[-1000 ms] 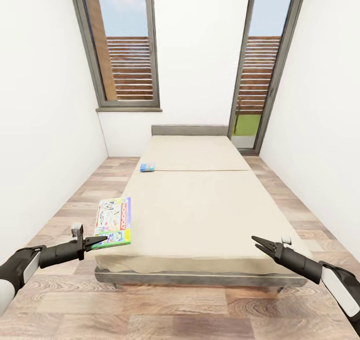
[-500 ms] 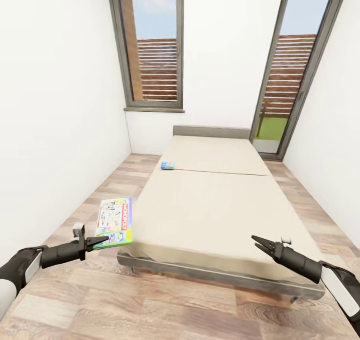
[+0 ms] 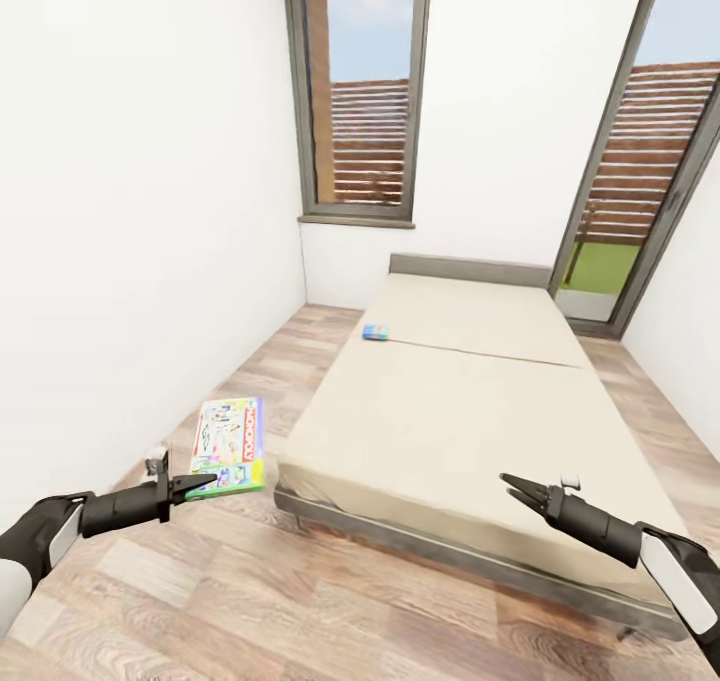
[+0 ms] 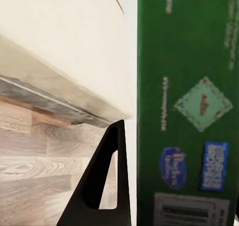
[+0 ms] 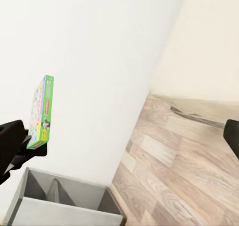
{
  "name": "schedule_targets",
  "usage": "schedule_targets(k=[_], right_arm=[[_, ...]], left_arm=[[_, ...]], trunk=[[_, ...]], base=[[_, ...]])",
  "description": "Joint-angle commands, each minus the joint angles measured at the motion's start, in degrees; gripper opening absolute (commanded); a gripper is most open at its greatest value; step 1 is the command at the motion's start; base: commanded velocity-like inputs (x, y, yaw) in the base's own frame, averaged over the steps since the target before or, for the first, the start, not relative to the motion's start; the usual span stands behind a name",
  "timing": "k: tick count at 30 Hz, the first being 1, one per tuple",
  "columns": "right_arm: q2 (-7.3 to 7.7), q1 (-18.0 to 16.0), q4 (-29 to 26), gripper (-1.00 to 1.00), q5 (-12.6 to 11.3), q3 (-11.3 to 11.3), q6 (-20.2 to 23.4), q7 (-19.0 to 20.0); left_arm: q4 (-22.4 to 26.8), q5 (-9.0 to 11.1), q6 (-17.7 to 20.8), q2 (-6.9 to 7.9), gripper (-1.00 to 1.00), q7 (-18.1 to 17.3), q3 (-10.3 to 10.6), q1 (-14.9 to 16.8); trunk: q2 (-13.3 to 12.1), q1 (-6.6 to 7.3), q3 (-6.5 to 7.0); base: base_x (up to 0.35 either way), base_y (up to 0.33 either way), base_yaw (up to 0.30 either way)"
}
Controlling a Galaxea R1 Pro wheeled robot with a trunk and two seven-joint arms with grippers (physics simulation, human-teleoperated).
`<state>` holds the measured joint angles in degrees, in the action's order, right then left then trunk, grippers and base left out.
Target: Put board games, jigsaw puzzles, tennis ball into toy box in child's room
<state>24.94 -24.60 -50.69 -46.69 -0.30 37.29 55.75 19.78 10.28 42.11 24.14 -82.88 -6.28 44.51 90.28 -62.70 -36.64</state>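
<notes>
- The bed (image 3: pixel 470 401), a wide beige mattress on a low grey frame, lies lengthwise toward the far wall with two tall windows behind it.
- The wooden floor (image 3: pixel 300 601) runs along the bed's left side to the white wall.
- The grey box (image 5: pixel 64 201) with inner dividers shows in the right wrist view, standing against the white wall on the floor.
- The board game (image 3: pixel 229 446), a flat box with a white printed face and green edge, is held in the air over the floor just left of the bed's near corner; its green back (image 4: pixel 186 106) shows in the left wrist view.
- The left gripper (image 3: pixel 190 485) has its fingers clenched on the near edge of that board game.
- The right gripper (image 3: pixel 522 491) hangs over the bed's near end with its fingers wide open, grasping nothing.
- The small blue game box (image 3: pixel 376 333) lies flat on the bed near its left edge, well beyond both arms.
</notes>
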Motion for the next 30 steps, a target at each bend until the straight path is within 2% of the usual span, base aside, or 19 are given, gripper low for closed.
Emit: schedule_targets(k=[1, 16, 30], right_arm=[[0.06, 0.0, 0.0, 1.00, -0.2, 0.0, 0.4, 0.1], [0.30, 0.0, -0.1, 1.00, -0.2, 0.0, 0.5, 0.4], [0.64, 0.0, -0.1, 1.00, -0.2, 0.0, 0.6, 0.6]], left_arm=[[0.0, 0.0, 0.6, -0.07, -1.00, -0.2, -0.2, 0.1], [0.0, 0.0, 0.7, -0.26, -1.00, -0.3, -0.1, 0.1], [0.0, 0.0, 1.1, -0.23, -1.00, -0.3, -0.1, 0.1]], trunk=[[-0.4, 0.23, 0.13], [-6.4, 3.53, 2.82], [-12.0, 6.60, 5.34]], base=[[-0.101, -0.046, 0.292], [-0.126, -0.083, 0.292], [-0.084, -0.024, 0.292]])
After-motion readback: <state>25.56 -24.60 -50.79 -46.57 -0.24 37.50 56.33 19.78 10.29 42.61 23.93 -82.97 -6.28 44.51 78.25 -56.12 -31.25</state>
